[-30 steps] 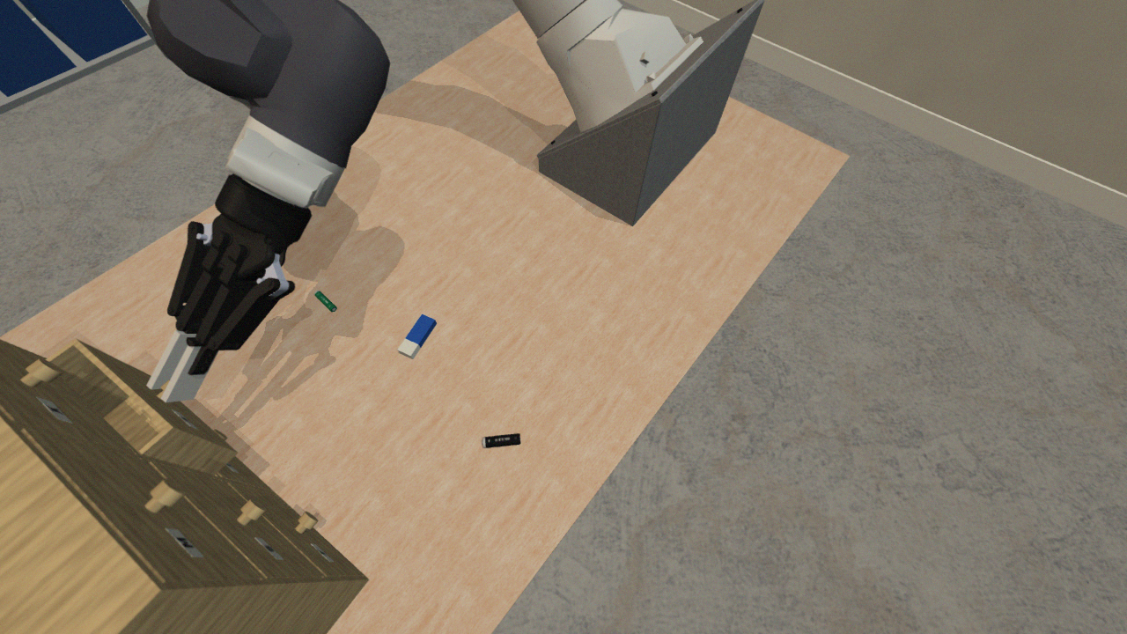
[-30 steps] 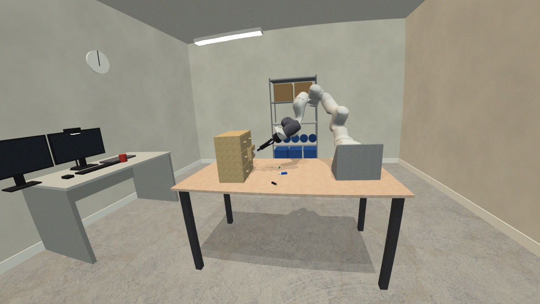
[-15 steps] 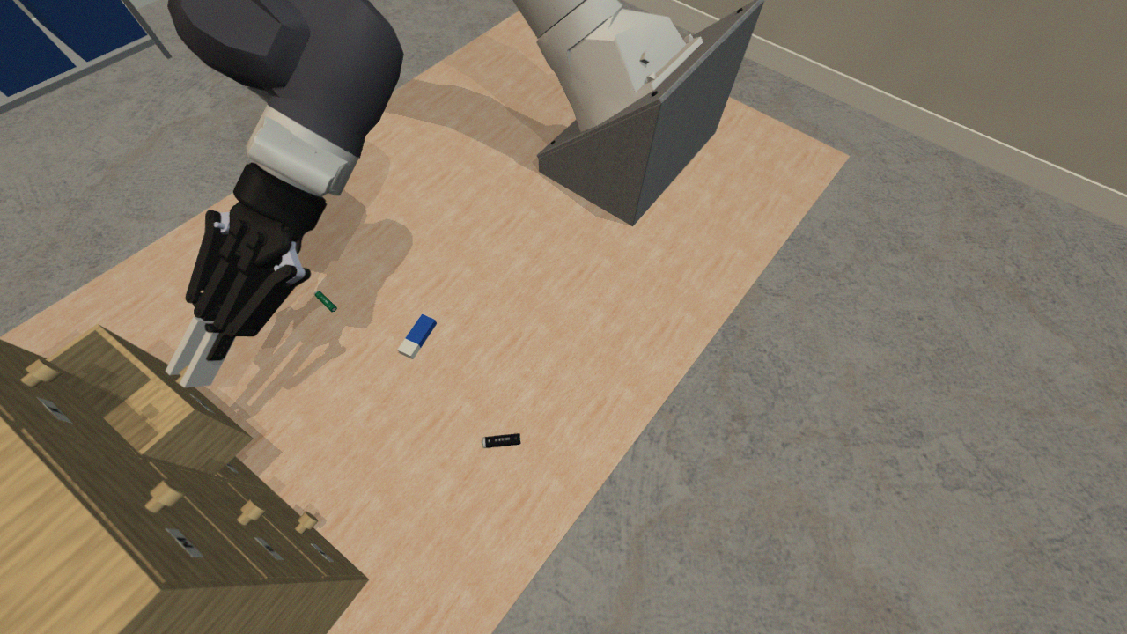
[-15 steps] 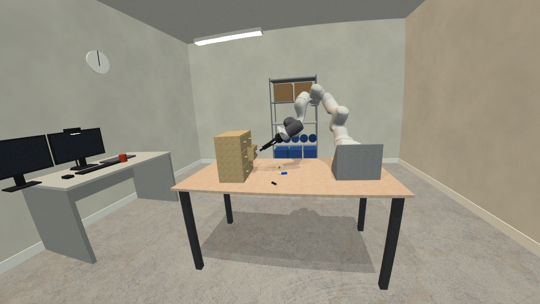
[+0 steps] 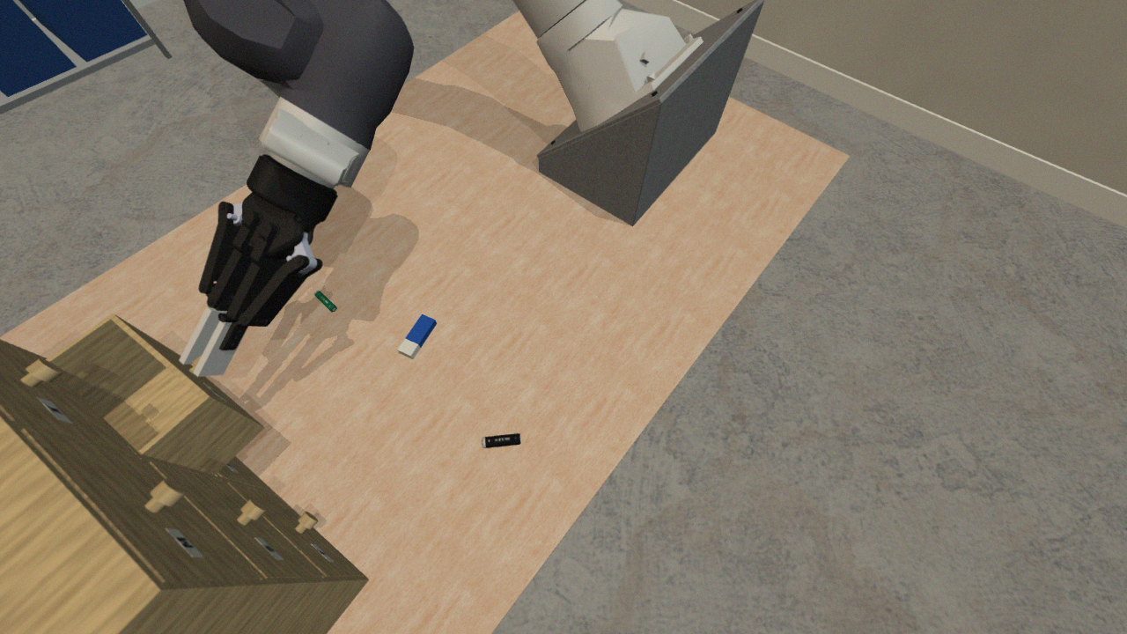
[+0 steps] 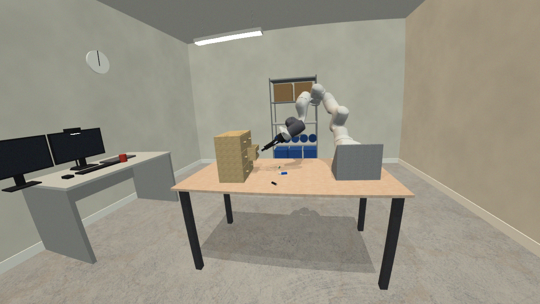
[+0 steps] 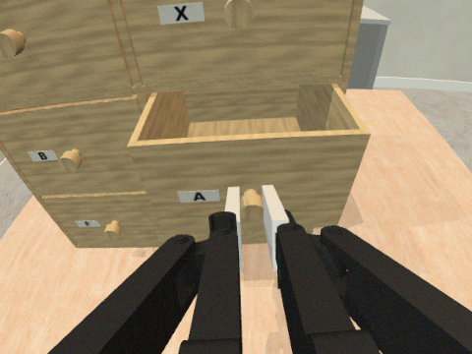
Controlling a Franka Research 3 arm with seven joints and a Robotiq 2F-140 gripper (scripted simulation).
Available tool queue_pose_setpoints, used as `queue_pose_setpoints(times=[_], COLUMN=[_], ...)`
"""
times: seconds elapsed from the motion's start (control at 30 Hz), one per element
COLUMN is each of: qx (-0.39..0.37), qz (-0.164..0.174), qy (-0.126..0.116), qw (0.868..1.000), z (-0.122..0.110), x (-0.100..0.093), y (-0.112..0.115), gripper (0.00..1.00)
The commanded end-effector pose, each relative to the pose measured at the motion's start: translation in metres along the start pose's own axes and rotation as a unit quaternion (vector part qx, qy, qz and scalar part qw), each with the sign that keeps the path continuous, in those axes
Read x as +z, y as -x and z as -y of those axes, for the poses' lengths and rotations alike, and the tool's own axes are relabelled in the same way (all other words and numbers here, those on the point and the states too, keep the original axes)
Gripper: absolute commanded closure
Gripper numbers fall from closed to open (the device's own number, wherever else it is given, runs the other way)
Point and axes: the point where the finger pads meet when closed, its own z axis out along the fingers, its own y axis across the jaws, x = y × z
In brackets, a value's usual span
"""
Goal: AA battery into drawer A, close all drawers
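Hand nearly closed, gripping the knob of the pulled-out drawer A

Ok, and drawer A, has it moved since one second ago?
Yes. Drawer A now stands farther out from the chest's front, toward the robot's base side.
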Motion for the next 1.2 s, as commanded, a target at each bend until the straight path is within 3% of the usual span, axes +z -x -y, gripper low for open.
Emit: queue_pose_setpoints(times=[0.0, 1.03, 1.17], qx=[0.003, 0.003, 0.003], qz=[-0.001, -0.001, -0.001], qy=[0.0, 0.0, 0.0], qw=[1.0, 1.0, 1.0], z=[0.0012, 0.0012, 0.0012], x=[-0.0032, -0.007, -0.007], y=[0.0016, 0.0038, 0.0038], gripper=[0.92, 0.92, 0.87])
